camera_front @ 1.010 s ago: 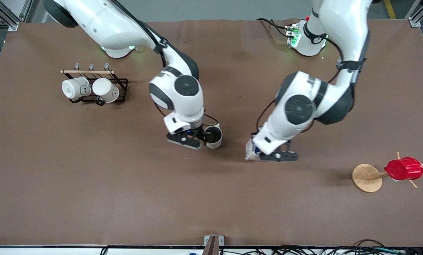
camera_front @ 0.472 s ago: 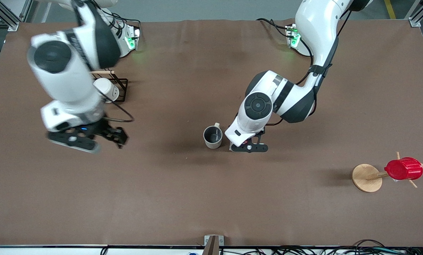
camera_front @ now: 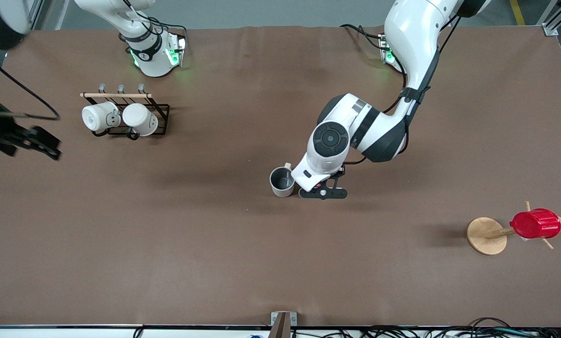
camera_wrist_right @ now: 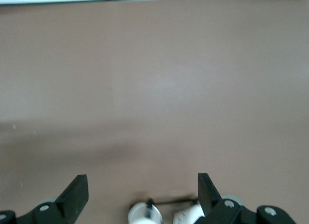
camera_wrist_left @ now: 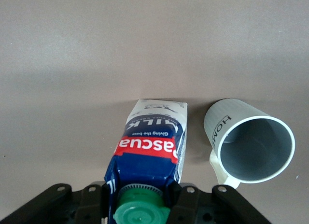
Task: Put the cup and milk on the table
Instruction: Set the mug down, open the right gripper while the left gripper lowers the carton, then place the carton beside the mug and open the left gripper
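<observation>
The cup (camera_front: 282, 181) stands upright on the brown table (camera_front: 214, 244) near its middle, free of both grippers. In the left wrist view the cup (camera_wrist_left: 248, 142) shows dark lettering and a grey inside. My left gripper (camera_front: 323, 192) is low beside the cup and shut on the milk (camera_wrist_left: 149, 151), with its fingers (camera_wrist_left: 96, 197) on either side of the carton's top by the green cap. The carton is upright with its base down at the table. The left hand hides it in the front view. My right gripper (camera_front: 45, 145) is open and empty, up over the table's edge at the right arm's end.
A black wire rack (camera_front: 160, 112) with two white mugs (camera_front: 120, 117) stands toward the right arm's end, and shows in the right wrist view (camera_wrist_right: 145, 214). A wooden stand (camera_front: 485, 235) carrying a red ribbed cup (camera_front: 534, 224) is toward the left arm's end.
My right gripper let go of the cup and swung away, open, to the right arm's end of the table. My left gripper carried the milk sideways to right beside the cup.
</observation>
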Robot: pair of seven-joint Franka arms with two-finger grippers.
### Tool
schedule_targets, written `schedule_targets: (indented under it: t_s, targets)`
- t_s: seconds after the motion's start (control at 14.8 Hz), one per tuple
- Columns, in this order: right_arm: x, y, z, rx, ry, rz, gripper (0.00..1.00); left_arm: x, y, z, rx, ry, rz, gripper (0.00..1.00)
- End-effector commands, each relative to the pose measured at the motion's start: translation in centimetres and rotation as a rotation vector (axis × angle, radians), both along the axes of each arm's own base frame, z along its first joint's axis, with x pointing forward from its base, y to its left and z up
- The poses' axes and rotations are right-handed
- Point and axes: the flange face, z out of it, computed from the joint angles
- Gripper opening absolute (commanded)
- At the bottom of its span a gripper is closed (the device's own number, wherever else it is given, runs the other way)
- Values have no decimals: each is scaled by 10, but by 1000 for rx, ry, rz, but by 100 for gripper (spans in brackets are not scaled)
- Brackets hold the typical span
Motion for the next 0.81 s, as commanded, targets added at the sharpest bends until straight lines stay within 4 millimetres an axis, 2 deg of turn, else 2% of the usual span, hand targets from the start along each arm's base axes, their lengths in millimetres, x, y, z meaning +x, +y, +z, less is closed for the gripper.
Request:
schedule_targets:
  t_s: [0.0,0.07,0.13,0.2,0.34,0.54,0.74]
  targets:
    - [-27,-21,11,33,28,46,100,-1,-5,-4,39,-9,-3,6]
    - [-28,-24,13,32,36,63,100,-1,-5,-4,38,-9,-4,11]
    - [-28,-22,11,33,44,60,100,-2,-6,-4,35,-7,-4,27]
    - [-28,-23,10,34,44,54,100,-1,-5,-4,34,-6,-4,54]
    - [-26,-28,11,35,31,45,100,-2,-7,-2,34,-11,-11,91]
    - [-26,-26,11,53,31,51,100,-3,-8,9,24,-24,-9,97]
    - [-27,-26,10,54,39,49,100,3,0,35,5,-54,5,99]
